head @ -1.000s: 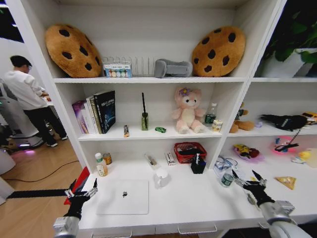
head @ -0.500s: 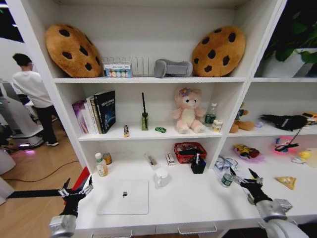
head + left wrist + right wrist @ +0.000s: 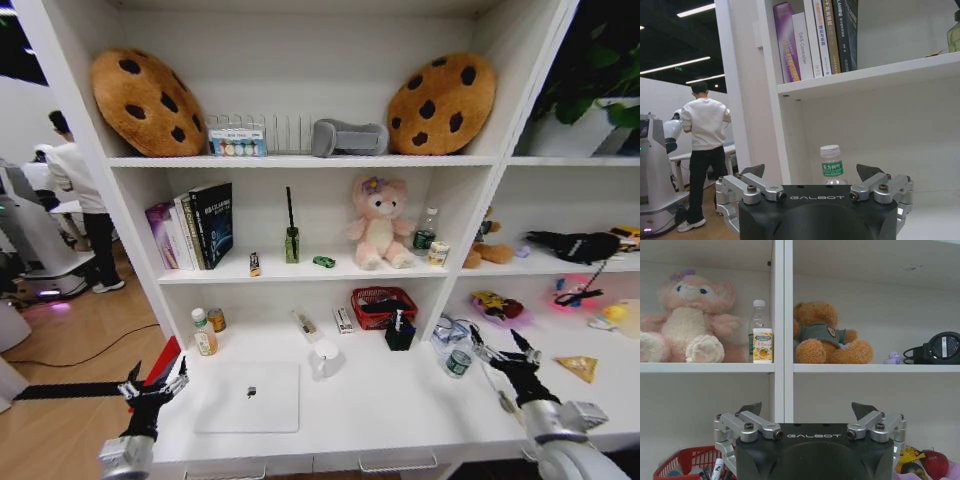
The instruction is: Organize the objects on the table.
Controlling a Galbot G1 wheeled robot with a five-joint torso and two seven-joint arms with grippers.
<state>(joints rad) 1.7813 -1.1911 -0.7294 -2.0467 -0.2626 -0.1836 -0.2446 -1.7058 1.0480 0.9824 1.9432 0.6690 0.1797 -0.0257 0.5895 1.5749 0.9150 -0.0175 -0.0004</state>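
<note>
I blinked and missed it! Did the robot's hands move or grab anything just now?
Nothing was grabbed. The left gripper slid a little toward the robot's left, off the table edge, then stopped. The right gripper drifted slightly left, then back to the right. Both are open and empty. The laptop, the green toy car and the rest stayed put.
</note>
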